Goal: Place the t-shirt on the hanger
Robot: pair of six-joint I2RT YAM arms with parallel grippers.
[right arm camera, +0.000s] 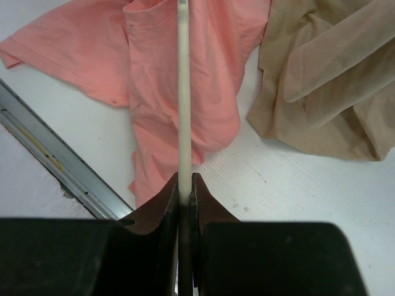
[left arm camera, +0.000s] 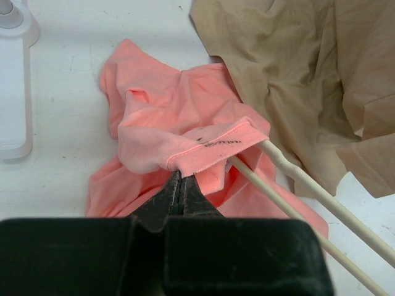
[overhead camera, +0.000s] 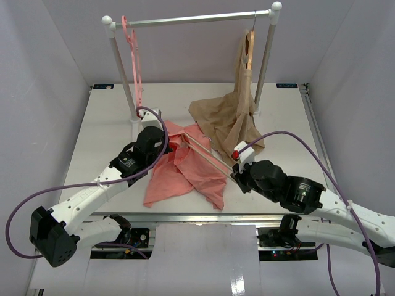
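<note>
Centrally, on table beside tan garment: crumpled t-shirt, printed edge pinched in clenched left gripper; thin hanger rod clamped tight in right gripper, far end lying under that lifted edge.

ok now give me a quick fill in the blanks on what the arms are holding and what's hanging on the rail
1. The left gripper and the right gripper are both ____.
2. The t-shirt is pinched at its edge by the ____ one; the other clamps the hanger.
3. The rail carries ____ hangers: a pink hanger and a wooden hanger.

Missing words: shut; left; two.
</note>
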